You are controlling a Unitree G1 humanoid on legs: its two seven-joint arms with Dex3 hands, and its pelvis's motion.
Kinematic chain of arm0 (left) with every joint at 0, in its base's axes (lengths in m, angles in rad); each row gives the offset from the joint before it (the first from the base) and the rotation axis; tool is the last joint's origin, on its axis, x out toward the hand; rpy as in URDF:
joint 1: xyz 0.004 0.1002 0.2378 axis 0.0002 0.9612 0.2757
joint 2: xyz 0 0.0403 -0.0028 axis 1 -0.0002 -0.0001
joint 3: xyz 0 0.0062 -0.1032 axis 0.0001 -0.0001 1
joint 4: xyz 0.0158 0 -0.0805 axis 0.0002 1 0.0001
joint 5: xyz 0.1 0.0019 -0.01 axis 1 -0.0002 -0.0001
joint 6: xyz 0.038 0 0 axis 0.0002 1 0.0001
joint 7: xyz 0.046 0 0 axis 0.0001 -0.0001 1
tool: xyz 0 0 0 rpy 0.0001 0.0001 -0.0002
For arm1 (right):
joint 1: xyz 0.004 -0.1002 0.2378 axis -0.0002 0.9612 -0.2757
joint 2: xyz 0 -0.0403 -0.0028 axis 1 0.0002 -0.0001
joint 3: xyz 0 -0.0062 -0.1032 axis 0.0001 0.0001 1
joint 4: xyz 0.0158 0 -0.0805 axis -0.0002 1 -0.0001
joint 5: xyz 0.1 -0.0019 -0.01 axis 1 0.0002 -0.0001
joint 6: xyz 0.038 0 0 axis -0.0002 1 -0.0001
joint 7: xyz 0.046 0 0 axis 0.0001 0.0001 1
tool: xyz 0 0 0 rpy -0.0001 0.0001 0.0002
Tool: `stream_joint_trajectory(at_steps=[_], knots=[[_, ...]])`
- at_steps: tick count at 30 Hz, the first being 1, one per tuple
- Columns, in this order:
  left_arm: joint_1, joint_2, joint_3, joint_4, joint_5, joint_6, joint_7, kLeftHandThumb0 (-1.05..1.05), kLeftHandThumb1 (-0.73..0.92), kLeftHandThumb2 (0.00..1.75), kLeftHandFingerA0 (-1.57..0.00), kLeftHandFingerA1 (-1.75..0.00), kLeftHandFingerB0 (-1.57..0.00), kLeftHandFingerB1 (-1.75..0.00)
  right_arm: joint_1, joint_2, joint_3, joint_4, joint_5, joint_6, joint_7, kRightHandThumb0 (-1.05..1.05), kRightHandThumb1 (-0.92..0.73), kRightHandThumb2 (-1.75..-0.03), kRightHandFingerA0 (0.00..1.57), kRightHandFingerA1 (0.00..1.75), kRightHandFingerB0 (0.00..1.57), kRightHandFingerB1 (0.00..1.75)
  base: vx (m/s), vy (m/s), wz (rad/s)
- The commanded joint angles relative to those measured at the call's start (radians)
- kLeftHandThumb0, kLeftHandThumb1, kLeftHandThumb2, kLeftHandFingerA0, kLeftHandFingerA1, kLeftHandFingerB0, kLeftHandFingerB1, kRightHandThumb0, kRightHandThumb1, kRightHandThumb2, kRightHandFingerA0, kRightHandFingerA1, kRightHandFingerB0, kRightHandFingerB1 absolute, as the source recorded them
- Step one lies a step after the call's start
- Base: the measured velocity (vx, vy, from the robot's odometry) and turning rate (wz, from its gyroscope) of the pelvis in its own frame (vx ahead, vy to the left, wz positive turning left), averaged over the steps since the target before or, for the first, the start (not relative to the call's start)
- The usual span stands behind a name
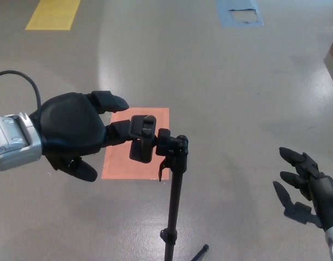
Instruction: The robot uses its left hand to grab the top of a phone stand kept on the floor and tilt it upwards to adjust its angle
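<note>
Nearest, low right: right hand (307, 187), matte black, thick blunt fingers spread wide, holding nothing, well apart from the stand.

Bottom centre: phone stand (171, 201), thin black round pole rising from the floor, one tripod foot showing at the lower edge. Pole ends in a knuckled black joint with a small lever hanging under it. The clamp head (143, 138), a boxy black plastic piece, sits left of the joint.

Left: left hand (74, 130), smooth rounded black shell on a silver-grey wrist with a black cable looping off. One finger touches the clamp head; another arches above, the thumb below. Not closed round it.

Under and behind: glossy grey concrete floor (220, 87), orange rectangle (120, 160) beneath the clamp.

Farthest: yellow patch (53, 13) top left, scuffed blue patch (239, 12) top right. No readable writing.
</note>
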Motion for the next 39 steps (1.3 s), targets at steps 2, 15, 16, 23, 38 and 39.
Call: stream_joint_trajectory(at_steps=[2,15,16,23,38,39], knots=[[-0.051,-0.009,0.025,0.060,0.006,0.038,0.047,-0.84,0.65,1.06,-0.05,-0.40,-0.01,-0.22,-0.004,-0.011,-0.006,-0.005,0.011,0.003,-0.001,-0.63,-0.81,-0.64,0.27,0.36,0.15,0.29,0.00,0.000,0.00],[-0.151,-0.024,0.042,0.195,0.012,0.138,0.043,-0.89,0.69,1.07,-0.08,-0.34,0.00,-0.17,-0.004,-0.011,-0.007,-0.006,0.013,0.002,0.003,-0.62,-0.81,-0.63,0.27,0.36,0.15,0.29,0.00,0.000,0.00],[-0.159,-0.024,0.040,0.210,0.014,0.145,0.048,-0.89,0.68,1.06,-0.10,-0.34,0.00,-0.17,-0.005,-0.011,-0.007,-0.005,0.014,0.002,0.004,-0.63,-0.81,-0.63,0.26,0.36,0.15,0.29,0.00,0.000,0.00],[-0.227,-0.032,0.021,0.351,0.015,0.181,0.048,-0.89,0.70,1.09,-0.12,-0.29,0.00,-0.15,-0.008,-0.013,-0.006,-0.005,0.014,0.004,0.007,-0.63,-0.81,-0.63,0.26,0.36,0.14,0.29,0.00,0.000,0.00],[-0.188,-0.004,0.097,0.559,-0.131,0.167,0.123,-0.89,0.70,1.08,-0.17,-0.29,0.00,-0.16,-0.010,-0.018,-0.006,-0.007,0.010,0.007,0.004,-0.64,-0.81,-0.63,0.27,0.36,0.15,0.29,0.00,0.000,0.00],[-0.150,-0.008,0.135,0.560,-0.187,0.138,0.104,-0.93,0.75,1.10,-0.10,-0.29,-0.05,-0.12,-0.004,-0.019,-0.006,-0.008,0.009,0.006,0.003,-0.63,-0.80,-0.64,0.27,0.36,0.15,0.29,0.00,0.000,0.00]])
